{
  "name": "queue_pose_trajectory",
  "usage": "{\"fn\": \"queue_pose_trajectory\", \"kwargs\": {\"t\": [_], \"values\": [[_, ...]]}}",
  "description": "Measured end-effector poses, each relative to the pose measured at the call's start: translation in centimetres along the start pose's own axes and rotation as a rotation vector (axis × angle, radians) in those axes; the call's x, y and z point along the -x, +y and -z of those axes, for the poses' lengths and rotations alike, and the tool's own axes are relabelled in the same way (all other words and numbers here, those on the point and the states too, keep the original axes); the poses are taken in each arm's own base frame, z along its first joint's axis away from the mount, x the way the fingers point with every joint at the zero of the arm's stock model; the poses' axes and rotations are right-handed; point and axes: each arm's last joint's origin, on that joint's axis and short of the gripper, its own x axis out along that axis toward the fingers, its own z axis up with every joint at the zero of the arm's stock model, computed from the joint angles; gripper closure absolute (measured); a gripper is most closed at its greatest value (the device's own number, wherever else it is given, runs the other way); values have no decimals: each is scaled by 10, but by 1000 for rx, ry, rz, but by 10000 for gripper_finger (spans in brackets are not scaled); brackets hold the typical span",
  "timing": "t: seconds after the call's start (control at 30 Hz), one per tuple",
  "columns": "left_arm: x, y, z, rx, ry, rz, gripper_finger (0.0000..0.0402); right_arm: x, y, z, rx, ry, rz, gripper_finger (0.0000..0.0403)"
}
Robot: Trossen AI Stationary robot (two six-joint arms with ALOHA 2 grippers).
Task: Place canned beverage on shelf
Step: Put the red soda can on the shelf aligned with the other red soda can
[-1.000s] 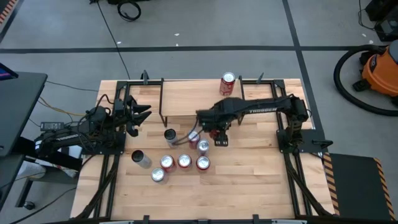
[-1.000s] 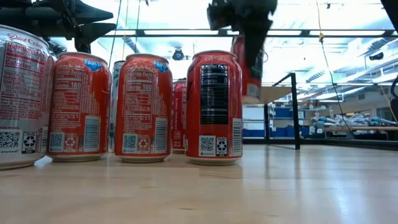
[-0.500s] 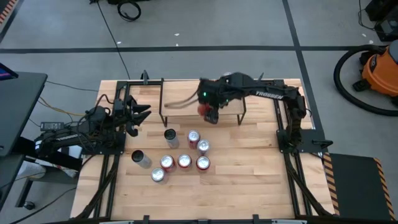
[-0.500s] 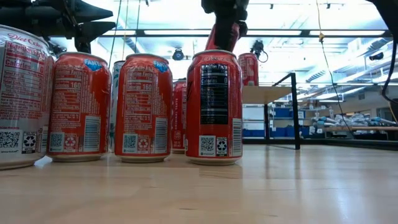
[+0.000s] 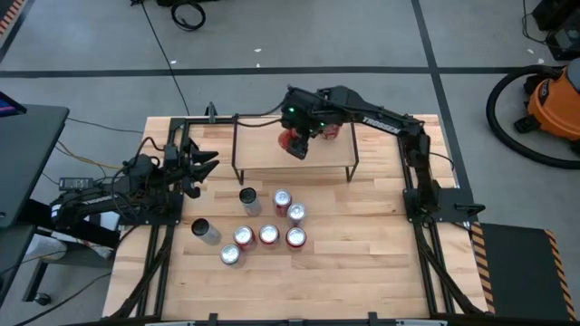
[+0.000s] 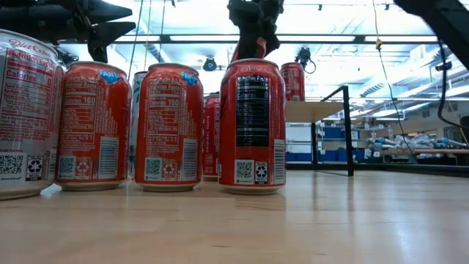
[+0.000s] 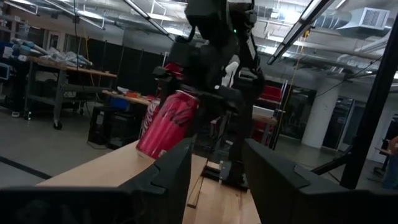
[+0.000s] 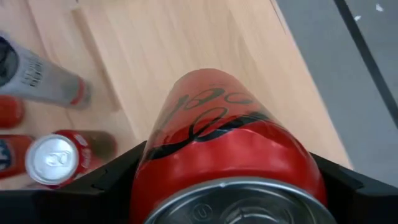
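One red can (image 5: pixel 294 142) is clamped between the fingers of the right gripper (image 5: pixel 295 140), held in the air above the shelf (image 5: pixel 263 145), over the middle of its light plank top. In the left wrist view the can (image 7: pixel 168 116) hangs tilted, its lower end close over the plank but whether it touches cannot be told. The right wrist view looks down along the can (image 8: pixel 227 165) onto the shelf top and the table beyond. A second red can (image 5: pixel 333 127) stands upright on the shelf, just right of the held one and towards the far edge. The left gripper (image 5: pixel 207 165) waits at the left side of the table (image 5: pixel 362 272), near the shelf's left end, its fingers a little apart and empty. On the table near the shelf stands a cluster of cans (image 5: pixel 268 226): several red ones upright, with two silver ones at the left of the group
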Motion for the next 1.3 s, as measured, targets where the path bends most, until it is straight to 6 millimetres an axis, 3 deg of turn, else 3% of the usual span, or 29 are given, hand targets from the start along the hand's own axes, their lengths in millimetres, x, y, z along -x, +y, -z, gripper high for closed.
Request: {"fn": "queue_pose_trajectory", "kwargs": {"t": [0.23, 0.37, 0.93, 1.3], "values": [[0, 0, 0, -19, -3, 0, 246, -14, -25, 9, -38, 139, 49, 82], [0, 0, 0, -19, 2, -1, 246, -11, -34, 8, -57, 118, 75, 81], [0, 0, 0, -14, 2, 0, 246, -12, -38, 11, -30, 151, 90, 63], [0, 0, 0, -14, 0, 0, 246, -23, -37, 13, -29, 173, 83, 52]]}}
